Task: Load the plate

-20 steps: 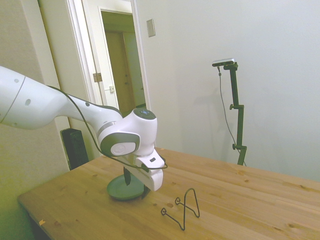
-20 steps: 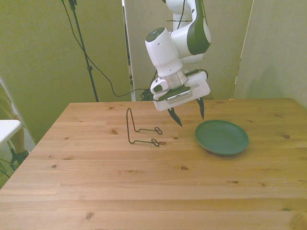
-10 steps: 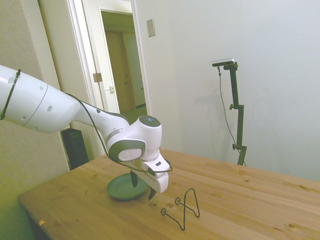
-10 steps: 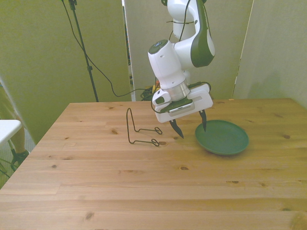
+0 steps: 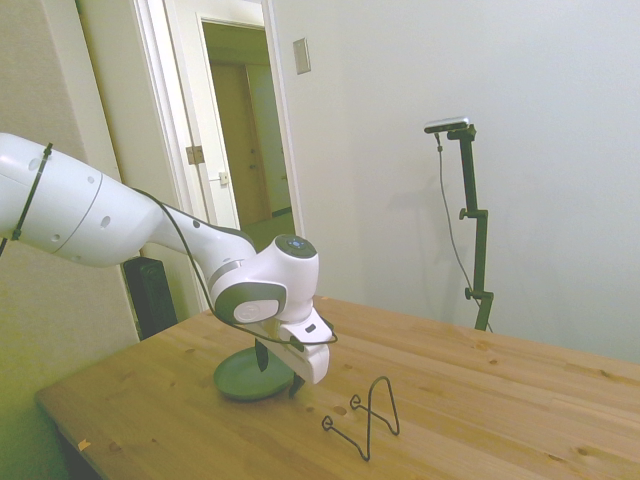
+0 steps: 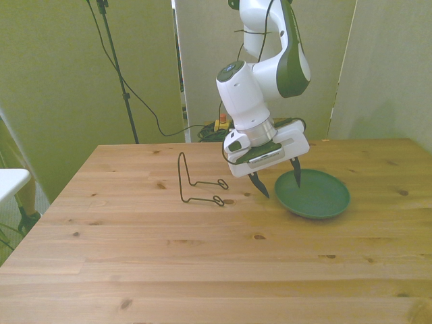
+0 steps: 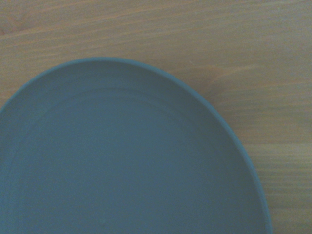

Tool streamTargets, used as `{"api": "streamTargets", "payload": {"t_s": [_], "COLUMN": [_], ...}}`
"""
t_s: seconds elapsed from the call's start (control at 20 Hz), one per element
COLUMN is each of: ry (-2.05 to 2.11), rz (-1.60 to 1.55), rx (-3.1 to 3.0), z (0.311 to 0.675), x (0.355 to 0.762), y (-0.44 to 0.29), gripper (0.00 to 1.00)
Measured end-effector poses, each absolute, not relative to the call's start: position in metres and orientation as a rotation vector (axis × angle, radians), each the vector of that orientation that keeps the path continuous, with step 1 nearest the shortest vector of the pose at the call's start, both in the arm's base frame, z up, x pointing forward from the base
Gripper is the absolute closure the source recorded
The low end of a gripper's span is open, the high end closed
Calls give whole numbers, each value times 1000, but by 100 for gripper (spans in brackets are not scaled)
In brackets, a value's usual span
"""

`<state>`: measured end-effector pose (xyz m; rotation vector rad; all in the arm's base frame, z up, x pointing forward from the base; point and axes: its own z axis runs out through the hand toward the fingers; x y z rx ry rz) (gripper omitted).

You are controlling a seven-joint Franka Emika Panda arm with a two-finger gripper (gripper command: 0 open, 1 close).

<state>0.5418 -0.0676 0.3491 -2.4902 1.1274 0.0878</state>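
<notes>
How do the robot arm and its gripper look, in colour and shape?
The arm has glossy white rounded shells with dark grey-green joint sections. A thin black cable runs along it. The gripper is a white block with two slim dark pointed fingers.

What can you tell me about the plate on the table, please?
The plate is small, round and shallow, a muted grey-green with a raised rim and a plain matte surface. It is empty and lies flat on the wooden table, towards the front view's right, apart from the black wire stand. The open gripper straddles its left rim; contact cannot be told.
</notes>
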Motion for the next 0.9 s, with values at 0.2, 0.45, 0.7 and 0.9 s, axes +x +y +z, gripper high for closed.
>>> {"api": "streamTargets", "payload": {"t_s": [0.2,0.45,0.7,0.9], "ry": [1111,1104,1101,1101], "rz": [90,121,142,146], "rx": [-2479,-2449,-2446,-2447], "z": [348,343,339,336], "x": [541,543,546,548], "y": [-69,-79,-86,-86], "gripper": [100,100,100,100]}}
